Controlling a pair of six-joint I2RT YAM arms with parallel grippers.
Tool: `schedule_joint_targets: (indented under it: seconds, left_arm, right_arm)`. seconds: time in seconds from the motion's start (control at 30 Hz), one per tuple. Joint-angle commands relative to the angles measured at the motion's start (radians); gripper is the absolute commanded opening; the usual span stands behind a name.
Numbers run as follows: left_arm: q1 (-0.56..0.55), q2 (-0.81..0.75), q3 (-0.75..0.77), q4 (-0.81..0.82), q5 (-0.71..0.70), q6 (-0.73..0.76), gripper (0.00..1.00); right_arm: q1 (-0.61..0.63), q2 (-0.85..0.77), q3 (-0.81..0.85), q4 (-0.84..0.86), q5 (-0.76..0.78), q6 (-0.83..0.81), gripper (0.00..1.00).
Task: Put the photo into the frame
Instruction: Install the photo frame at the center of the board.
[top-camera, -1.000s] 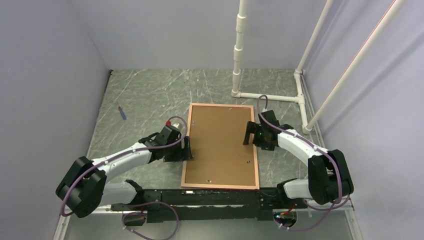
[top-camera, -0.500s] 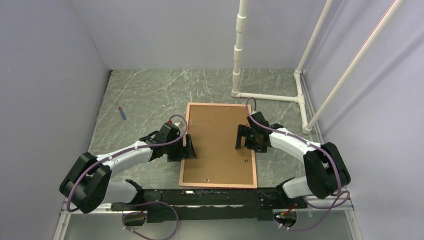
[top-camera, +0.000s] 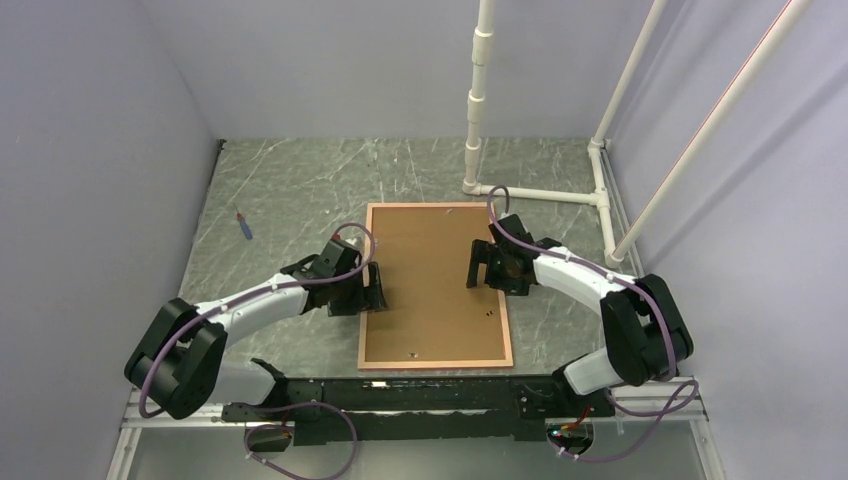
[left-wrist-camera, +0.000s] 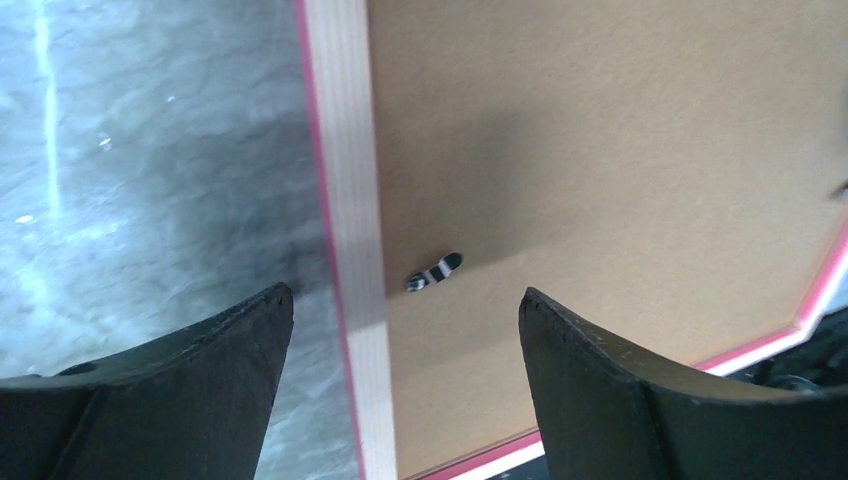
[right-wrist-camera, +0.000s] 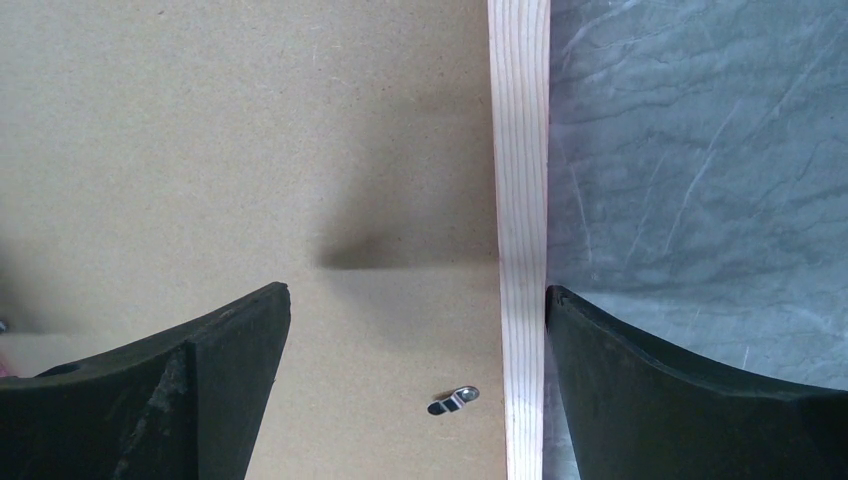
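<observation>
Brown backing board (top-camera: 430, 300) lies inside the pink-edged frame (right-wrist-camera: 520, 150).

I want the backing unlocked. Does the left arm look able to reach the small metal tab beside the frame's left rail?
Probably yes: the left gripper, jaws open, hangs directly above the tab, and nothing covers it on the backing board.

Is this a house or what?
Probably a robot lab booth: two arms bolted to a grey marbled table, plain walls close around it, and a white pipe rig standing behind.
</observation>
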Motion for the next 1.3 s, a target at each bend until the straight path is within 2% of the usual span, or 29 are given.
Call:
schedule_joint_targets:
  seconds: [0.0, 0.5, 0.6, 0.73, 0.97, 1.17, 1.27]
  left_arm:
    - [-0.052, -0.036, 0.039, -0.125, -0.189, 0.058, 0.86]
    - [-0.134, 0.124, 0.101, -0.117, -0.329, 0.060, 0.74]
    - [-0.140, 0.150, 0.113, -0.126, -0.339, 0.064, 0.68]
    - [-0.152, 0.151, 0.110, -0.135, -0.347, 0.061, 0.62]
    - [-0.188, 0.121, 0.107, -0.174, -0.382, 0.062, 0.65]
    - [-0.202, 0.132, 0.120, -0.209, -0.423, 0.085, 0.57]
    - [-0.202, 0.125, 0.121, -0.220, -0.427, 0.090, 0.56]
  right_arm:
    - [0.009, -0.083, -0.021, 0.037, -0.027, 0.028, 1.00]
    - [0.010, -0.128, -0.100, 0.042, -0.043, 0.029, 0.99]
    - [0.010, -0.126, -0.097, 0.039, -0.045, 0.029, 0.99]
    - [0.010, -0.136, -0.098, 0.032, -0.039, 0.030, 0.99]
    - [0.010, -0.133, -0.086, 0.024, -0.039, 0.025, 0.99]
    - [0.010, -0.125, -0.090, 0.034, -0.046, 0.028, 0.99]
    - [0.010, -0.132, -0.098, 0.036, -0.045, 0.029, 0.99]
